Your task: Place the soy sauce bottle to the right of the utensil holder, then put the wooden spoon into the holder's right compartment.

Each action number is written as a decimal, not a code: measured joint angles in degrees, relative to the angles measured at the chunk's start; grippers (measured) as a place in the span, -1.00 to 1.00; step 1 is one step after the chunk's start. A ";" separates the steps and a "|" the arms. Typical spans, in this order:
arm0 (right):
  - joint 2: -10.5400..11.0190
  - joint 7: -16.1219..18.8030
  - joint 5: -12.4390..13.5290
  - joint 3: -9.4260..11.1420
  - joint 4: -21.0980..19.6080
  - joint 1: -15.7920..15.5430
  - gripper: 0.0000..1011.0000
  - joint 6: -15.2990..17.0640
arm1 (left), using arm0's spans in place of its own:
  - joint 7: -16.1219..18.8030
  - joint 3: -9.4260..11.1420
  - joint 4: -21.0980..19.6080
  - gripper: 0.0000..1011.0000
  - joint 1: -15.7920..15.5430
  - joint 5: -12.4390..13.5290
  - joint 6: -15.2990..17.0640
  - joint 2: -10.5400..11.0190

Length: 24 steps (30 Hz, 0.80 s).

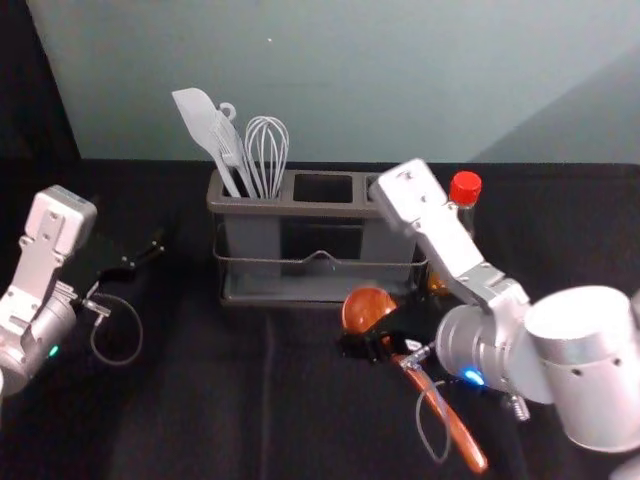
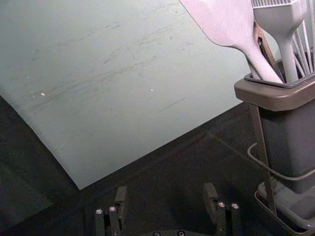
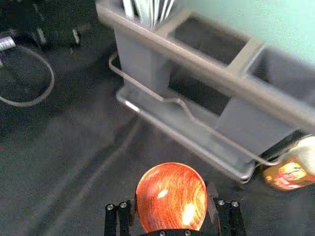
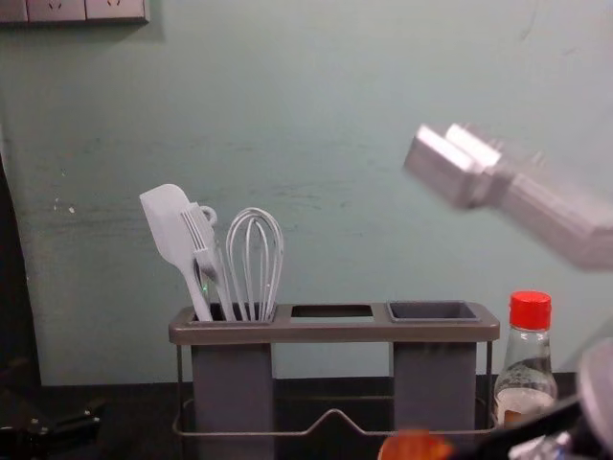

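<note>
The dark worktop (image 1: 200, 400) carries a grey utensil holder (image 1: 330, 209) near its back edge, with a soy sauce bottle (image 1: 465, 190) standing just beside the holder's right end. In front of the holder, a reddish wooden spoon (image 1: 368, 306) slants, handle towards the worktop's front right. The right gripper (image 1: 378, 346) is at the spoon, fingers closed on its bowl, gripping it. The bottle's label (image 3: 291, 173) has unreadable writing. Left of the holder, the left gripper (image 1: 140, 258) is wide apart, holding nothing.
</note>
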 joint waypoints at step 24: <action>1.31 -4.52 0.98 8.89 -11.22 -16.59 0.66 -46.38 | 0.00 0.00 0.00 0.98 0.00 0.00 0.00 0.00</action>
